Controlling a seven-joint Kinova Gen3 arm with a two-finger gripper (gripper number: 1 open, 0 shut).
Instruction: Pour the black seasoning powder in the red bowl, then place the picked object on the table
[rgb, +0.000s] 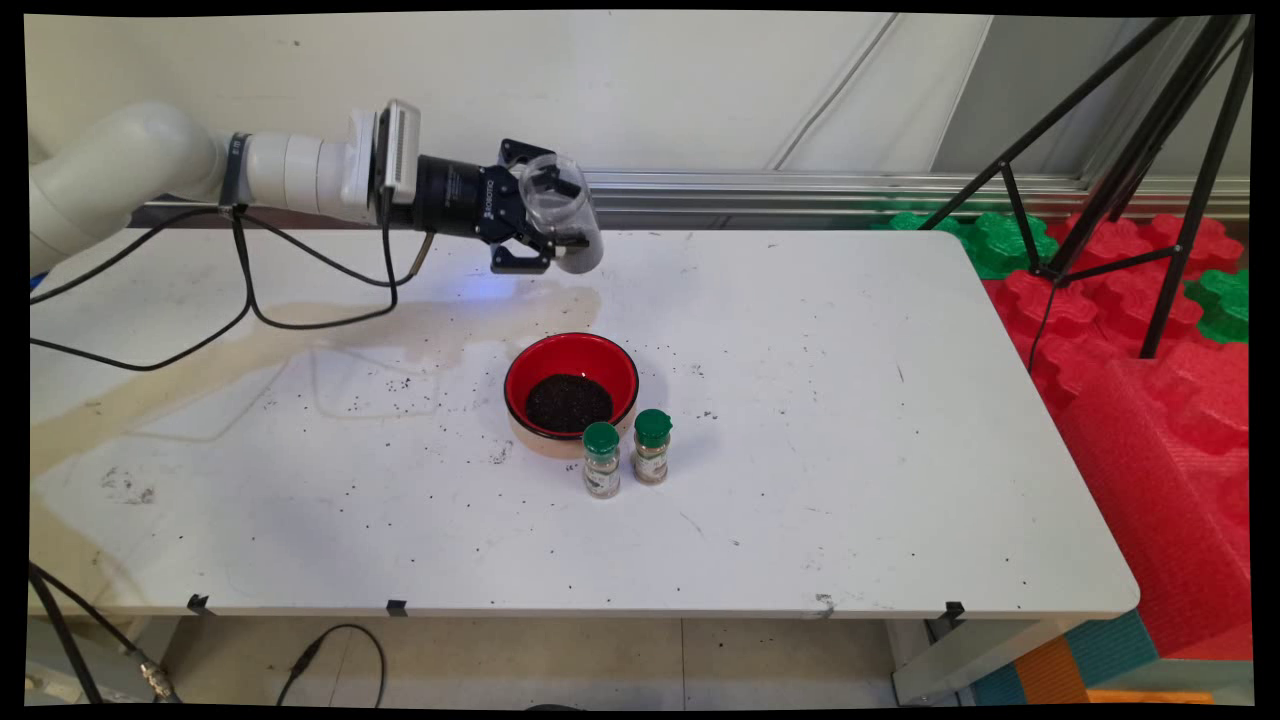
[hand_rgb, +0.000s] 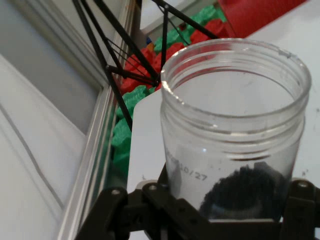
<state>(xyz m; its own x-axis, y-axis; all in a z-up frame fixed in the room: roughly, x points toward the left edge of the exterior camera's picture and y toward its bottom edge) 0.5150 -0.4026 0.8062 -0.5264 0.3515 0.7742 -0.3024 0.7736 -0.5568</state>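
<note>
Hand: the hand (rgb: 535, 222) is raised above the far side of the counter (rgb: 850, 420), its fingers clamped on a clear jar (rgb: 562, 212).
Jar: open, no lid, tilted, about a third full of dark grains.
Below: a red bowl (rgb: 571, 392) with dark grains.
Beside bowl: two spice bottles (rgb: 626, 454) with green caps, upright.

gripper (rgb: 535, 222): holds a clear jar (rgb: 562, 212) up high
red bowl (rgb: 571, 388): dark bits inside
two green-top bottles (rgb: 626, 453): beside bowl
</note>
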